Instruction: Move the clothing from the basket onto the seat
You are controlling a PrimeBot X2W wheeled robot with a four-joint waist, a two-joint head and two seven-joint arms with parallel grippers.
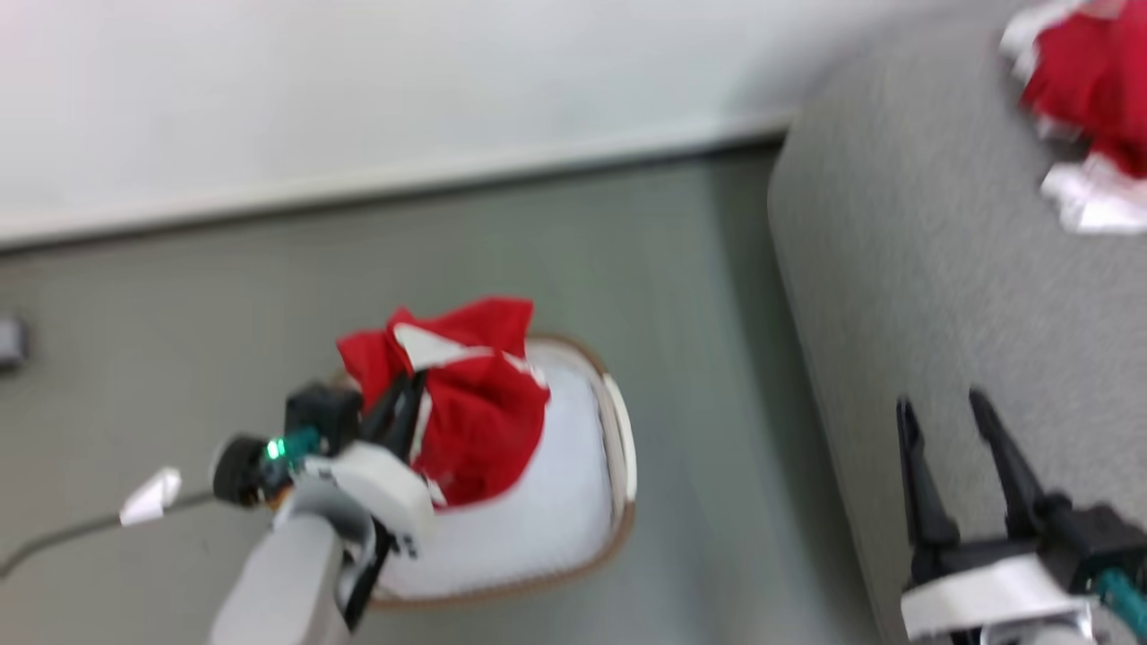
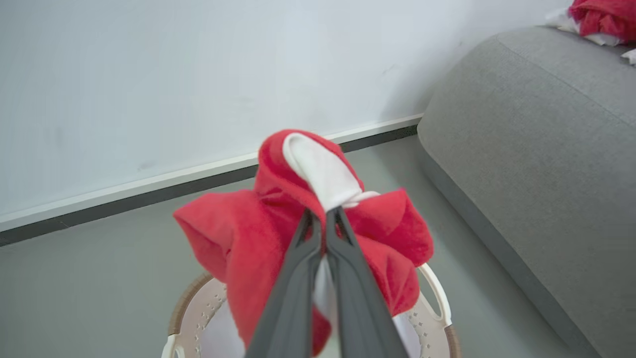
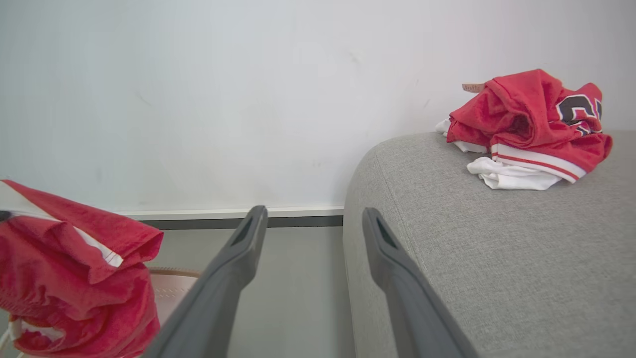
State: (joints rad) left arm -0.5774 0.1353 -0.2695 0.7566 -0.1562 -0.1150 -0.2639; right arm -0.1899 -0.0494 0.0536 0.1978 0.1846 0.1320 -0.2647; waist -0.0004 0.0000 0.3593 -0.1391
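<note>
My left gripper (image 1: 408, 390) (image 2: 323, 214) is shut on a bunched red garment with white trim (image 1: 479, 403) (image 2: 278, 233) (image 3: 69, 288), held up above the cream basket with a brown rim (image 1: 618, 448) (image 2: 437, 298) (image 3: 171, 283). The basket's white liner shows under the cloth. Another red and white garment (image 1: 1089, 81) (image 3: 531, 129) (image 2: 603, 17) lies in a heap on the grey seat (image 1: 941, 269) (image 2: 536, 149) (image 3: 497, 248). My right gripper (image 1: 950, 417) (image 3: 313, 223) hangs open by the seat's near edge, nothing between its fingers.
A white wall with a pale skirting board (image 1: 403, 184) runs behind the basket. Grey floor (image 1: 699, 358) separates basket and seat. A cable with a white tag (image 1: 152, 495) runs from my left gripper's wrist.
</note>
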